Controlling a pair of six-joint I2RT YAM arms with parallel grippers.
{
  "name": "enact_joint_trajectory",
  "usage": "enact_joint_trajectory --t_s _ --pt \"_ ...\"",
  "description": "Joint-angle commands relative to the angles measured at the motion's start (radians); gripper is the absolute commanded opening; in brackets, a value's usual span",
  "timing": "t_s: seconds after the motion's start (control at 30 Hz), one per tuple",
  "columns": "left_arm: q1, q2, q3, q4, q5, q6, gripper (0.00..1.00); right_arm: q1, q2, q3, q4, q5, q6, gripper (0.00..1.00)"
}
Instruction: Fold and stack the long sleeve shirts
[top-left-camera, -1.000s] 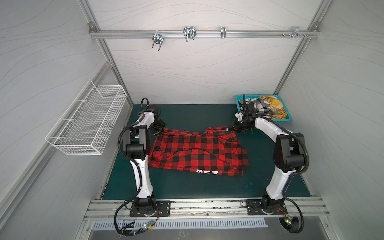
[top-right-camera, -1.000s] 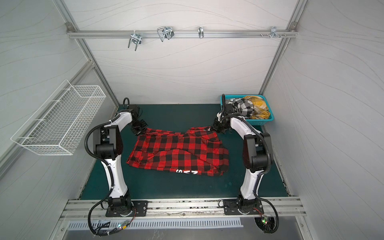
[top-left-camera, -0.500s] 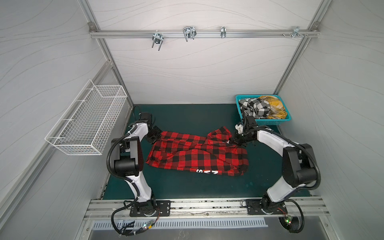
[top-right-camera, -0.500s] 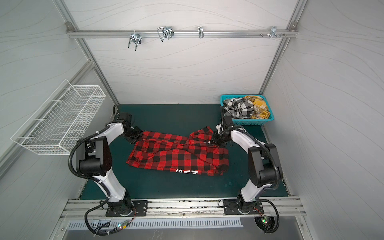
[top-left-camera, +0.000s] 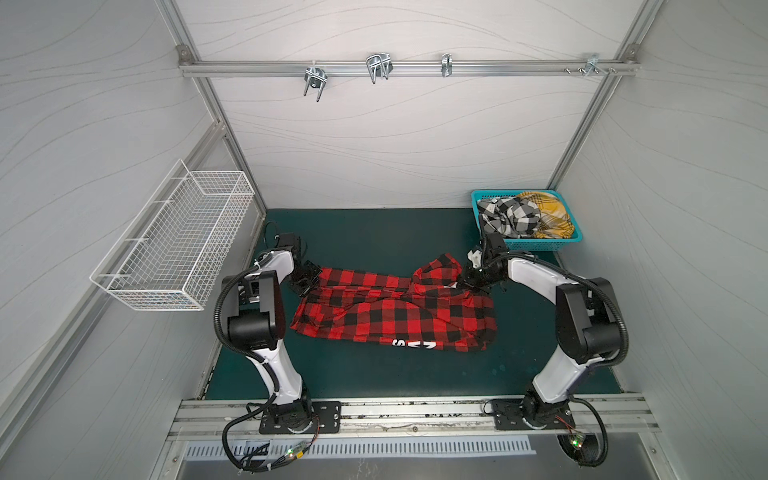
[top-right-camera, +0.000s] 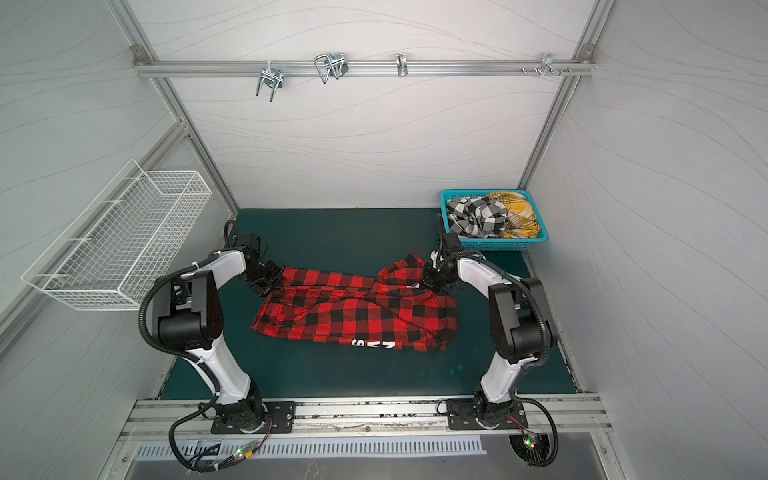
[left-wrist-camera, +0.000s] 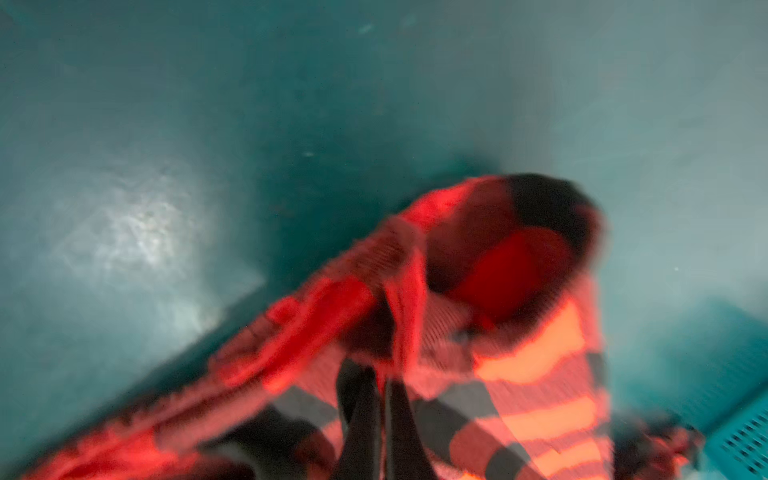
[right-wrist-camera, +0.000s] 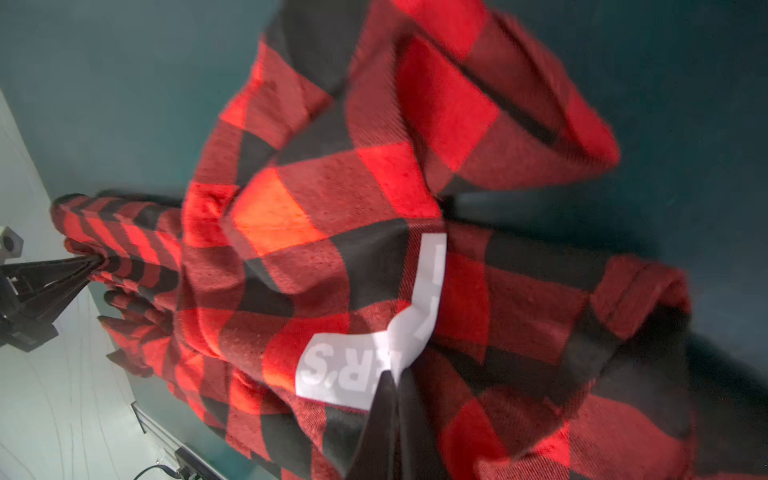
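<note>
The red-and-black plaid shirt lies on the worktop, its long axis running side to side between the two tools. The left tool is pressed together on the shirt's far left corner, and the right tool pinches its far right edge. Each tool is nearest its own end, so the held far edge likely travels toward the near hem. The black-and-white check shirt and yellow plaid shirt sit in the turquoise basket

The red shirt is soft woven cloth, the table matt green and scuffed, the basket perforated plastic.
</note>
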Motion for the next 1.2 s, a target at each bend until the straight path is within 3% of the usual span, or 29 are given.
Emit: enact_joint_trajectory --t_s 0.0,0.17,0.4,0.43,0.47,0.53,0.67,0.87,1.0,1.17 --pt "0.005 -0.085 0.047 -0.019 0.032 -0.016 0.0 -0.013 -0.014 0.039 -0.05 0.028 -0.011 0.0" --pt "0.006 -0.128 -0.029 -0.025 -0.033 -0.004 0.0 -0.014 0.013 0.032 -0.043 0.035 -0.009 0.0" --pt "0.006 -0.021 -0.107 -0.011 -0.085 -0.004 0.0 0.021 0.06 -0.027 0.009 0.026 -0.001 0.0" --pt "0.006 -0.004 -0.103 -0.018 -0.084 -0.003 0.04 0.026 0.067 -0.021 0.002 0.02 -0.004 0.0" --pt "0.006 0.004 -0.097 -0.022 -0.086 -0.004 0.15 0.029 0.07 -0.012 -0.009 0.021 -0.008 0.03" --pt "0.005 -0.011 -0.085 -0.03 -0.089 -0.008 0.32 0.03 0.056 0.001 -0.029 0.025 -0.011 0.21" --pt "0.005 -0.134 -0.048 -0.054 -0.105 -0.011 0.44 0.03 -0.001 0.07 -0.107 0.066 -0.026 0.57" --pt "-0.051 -0.281 0.015 -0.147 -0.143 -0.002 0.5 0.0 -0.022 0.246 -0.234 0.132 -0.039 0.63" --pt "-0.15 -0.229 0.071 -0.167 -0.133 -0.017 0.45 -0.022 0.037 0.348 -0.259 0.135 -0.043 0.65" --pt "-0.225 -0.111 0.102 -0.104 -0.105 -0.068 0.37 -0.031 0.217 0.543 -0.343 0.134 -0.087 0.66"
